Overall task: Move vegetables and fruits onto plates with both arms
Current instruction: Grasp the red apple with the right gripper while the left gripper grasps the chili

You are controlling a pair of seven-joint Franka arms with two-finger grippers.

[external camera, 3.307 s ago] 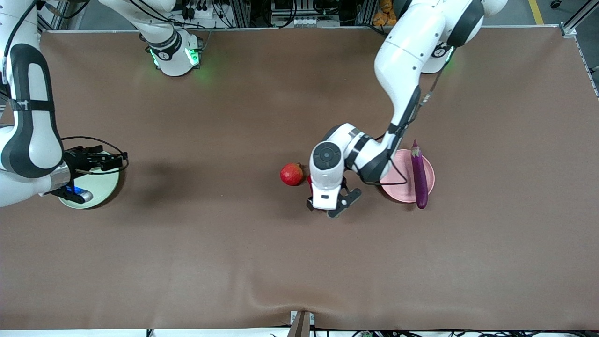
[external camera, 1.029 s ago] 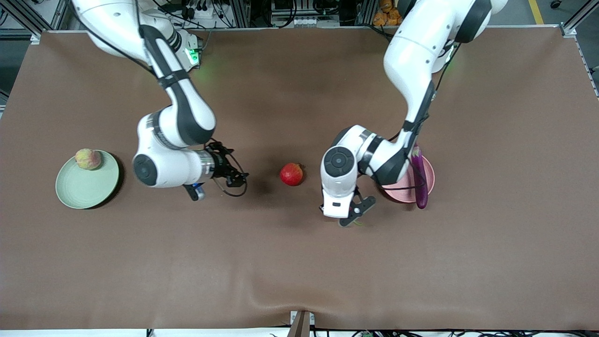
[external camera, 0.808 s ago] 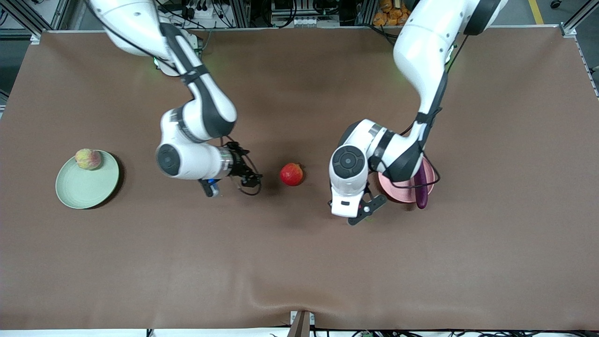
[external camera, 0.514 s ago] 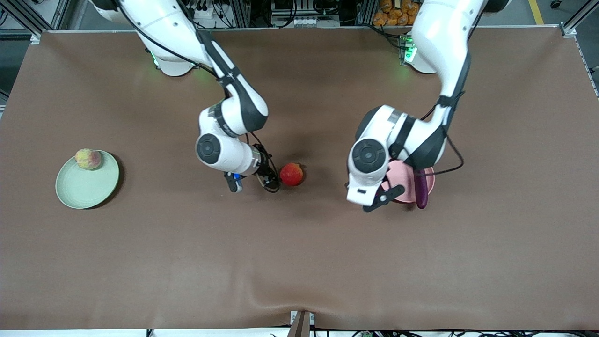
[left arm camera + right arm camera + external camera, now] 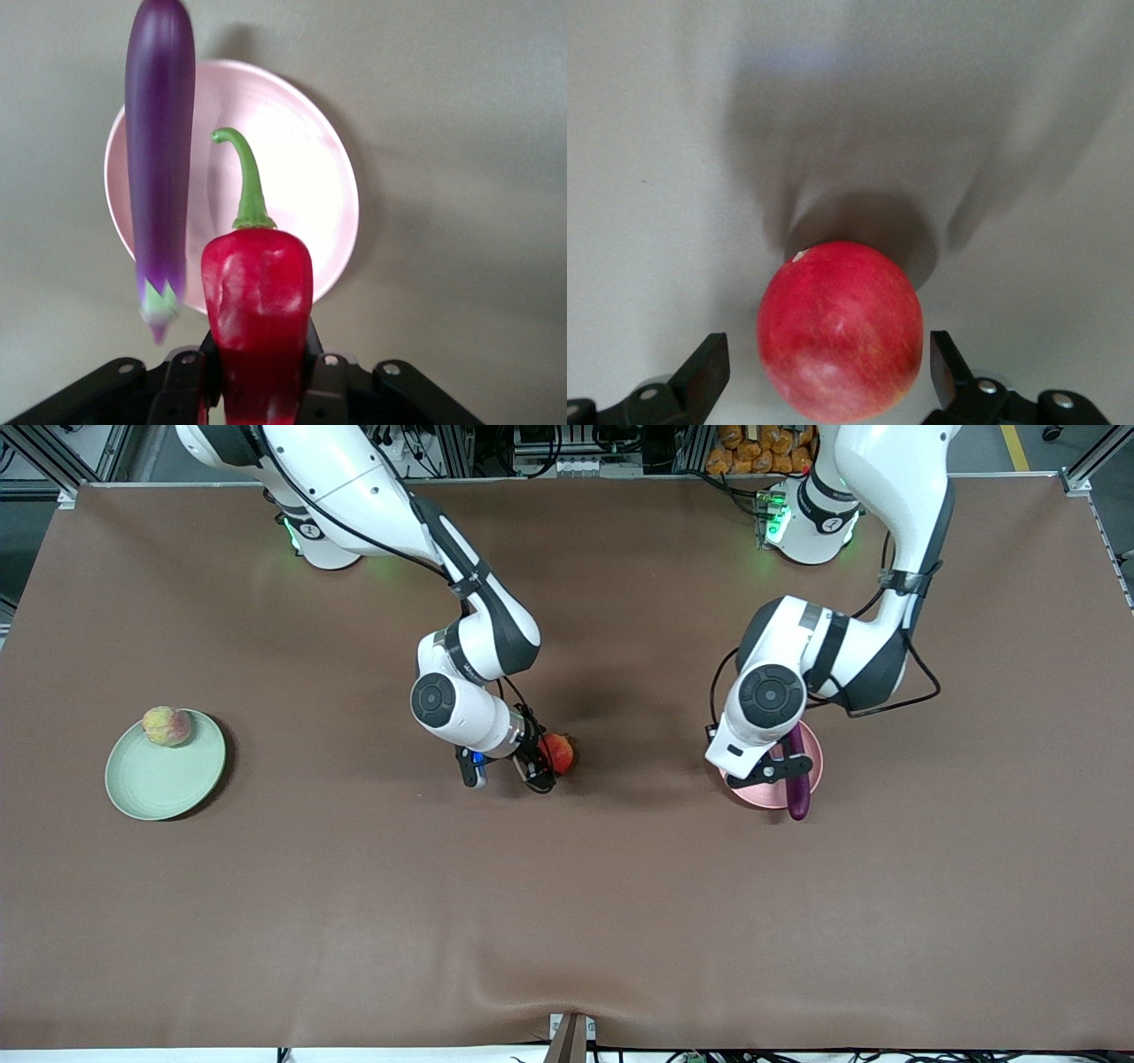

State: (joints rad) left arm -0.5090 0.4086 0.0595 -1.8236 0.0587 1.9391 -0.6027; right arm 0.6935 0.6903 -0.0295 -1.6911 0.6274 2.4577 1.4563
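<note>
My left gripper [image 5: 257, 382] is shut on the red chili pepper [image 5: 257, 305], whose green stem points outward. It hangs over the pink plate [image 5: 758, 794], by the edge nearer the table's middle. The purple eggplant [image 5: 799, 778] lies across that plate's other side, overhanging the rim. My right gripper [image 5: 828, 372] is open and low at the table's middle. Its fingers [image 5: 707, 372] stand on either side of the red pomegranate-like fruit [image 5: 840, 329] with gaps both ways. The peach-like fruit [image 5: 166, 725] rests on the green plate [image 5: 164, 779] at the right arm's end.
The brown table cover [image 5: 567, 921] has a raised fold near its front edge. The left arm's cable loops out beside the pink plate, toward the left arm's end of the table.
The right arm has swung from the green plate to the pomegranate-like fruit and now straddles it. The left arm has carried the chili from beside that fruit to over the pink plate.
</note>
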